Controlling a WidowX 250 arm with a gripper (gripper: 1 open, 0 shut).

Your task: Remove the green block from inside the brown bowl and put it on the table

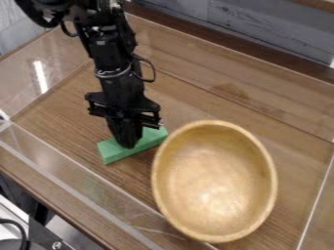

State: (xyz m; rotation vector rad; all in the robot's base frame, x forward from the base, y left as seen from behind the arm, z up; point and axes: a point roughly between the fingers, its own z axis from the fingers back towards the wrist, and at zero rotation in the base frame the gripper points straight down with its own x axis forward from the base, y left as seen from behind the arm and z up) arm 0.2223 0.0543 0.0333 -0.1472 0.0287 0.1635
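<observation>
Camera view: gripper (129, 135) shut, tips on the block (129, 145), hiding its middle. Bowl (216, 180) just beside, tipped, near table's (248, 93) front wall.

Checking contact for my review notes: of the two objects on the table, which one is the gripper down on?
The green block. The shut gripper points straight down onto it, while the brown bowl sits apart to the right, empty and untouched.
</observation>
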